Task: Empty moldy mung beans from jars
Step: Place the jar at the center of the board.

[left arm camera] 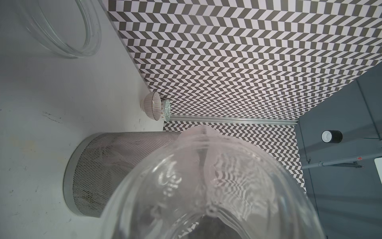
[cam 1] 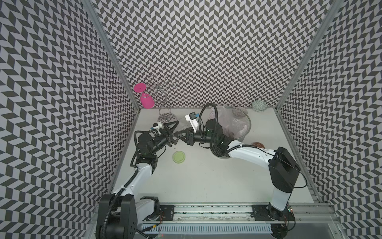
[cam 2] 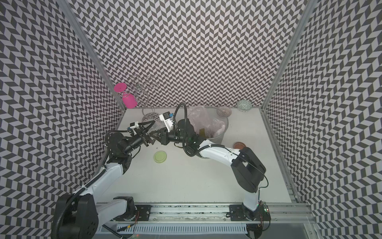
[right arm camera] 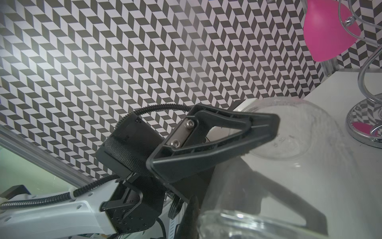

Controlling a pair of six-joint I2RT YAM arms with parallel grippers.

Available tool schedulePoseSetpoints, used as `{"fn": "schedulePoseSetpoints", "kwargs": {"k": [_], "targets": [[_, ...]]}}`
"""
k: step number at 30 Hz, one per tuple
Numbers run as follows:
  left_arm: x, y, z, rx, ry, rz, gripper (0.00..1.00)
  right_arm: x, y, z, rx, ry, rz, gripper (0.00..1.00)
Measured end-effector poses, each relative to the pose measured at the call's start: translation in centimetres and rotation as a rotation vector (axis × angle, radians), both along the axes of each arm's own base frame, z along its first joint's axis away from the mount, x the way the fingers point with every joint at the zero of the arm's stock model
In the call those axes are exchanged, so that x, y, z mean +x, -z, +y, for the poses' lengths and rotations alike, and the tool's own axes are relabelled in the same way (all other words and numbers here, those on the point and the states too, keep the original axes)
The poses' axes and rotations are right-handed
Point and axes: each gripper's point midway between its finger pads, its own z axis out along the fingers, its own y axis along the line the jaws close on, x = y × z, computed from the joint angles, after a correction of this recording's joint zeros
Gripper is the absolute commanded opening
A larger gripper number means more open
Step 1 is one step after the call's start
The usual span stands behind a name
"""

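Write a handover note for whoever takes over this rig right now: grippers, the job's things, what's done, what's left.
Left gripper: shut on a clear jar.
Right gripper: tips at that jar; nearly shut.
Second jar: on the table by the wire rack.
Green lid and orange-brown lid lie loose on the table; the bin stands between them.
Done: both lids off; no mung beans show in either jar.
Left: probably only setting the held jar down.
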Motion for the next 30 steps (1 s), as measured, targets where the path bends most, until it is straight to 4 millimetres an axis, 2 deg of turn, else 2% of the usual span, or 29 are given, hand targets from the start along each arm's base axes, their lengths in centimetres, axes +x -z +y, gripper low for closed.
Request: {"fn": "schedulePoseSetpoints", "kwargs": {"k": [3,4,12,17,23,25,30], "targets": [[0.0,0.0,0.0,0.003,-0.001,-0.003,0.99,0.0,0.1,0.0,-0.005,0.004,-0.008,0.00],[-0.1,0.1,-0.1,0.014,0.005,-0.009,1.00,0.0,0.1,0.1,-0.005,0.008,-0.010,0.00],[-0.6,1.3,-0.1,0.070,0.024,-0.022,1.00,0.3,1.1,-0.1,-0.036,0.033,0.013,0.00],[-0.7,1.2,0.9,0.091,0.004,-0.030,1.00,0.2,1.3,-0.1,-0.043,0.039,0.001,0.00],[-0.7,1.5,3.3,0.147,-0.051,-0.027,1.00,0.1,1.4,-0.6,-0.063,0.061,-0.012,0.00],[-0.6,1.5,4.7,0.174,-0.091,-0.031,1.00,0.2,1.9,-0.9,-0.090,0.077,-0.006,0.00],[-0.6,1.3,8.1,0.251,-0.200,-0.058,1.00,0.8,5.9,-1.8,-0.254,0.129,0.047,0.00]]}}
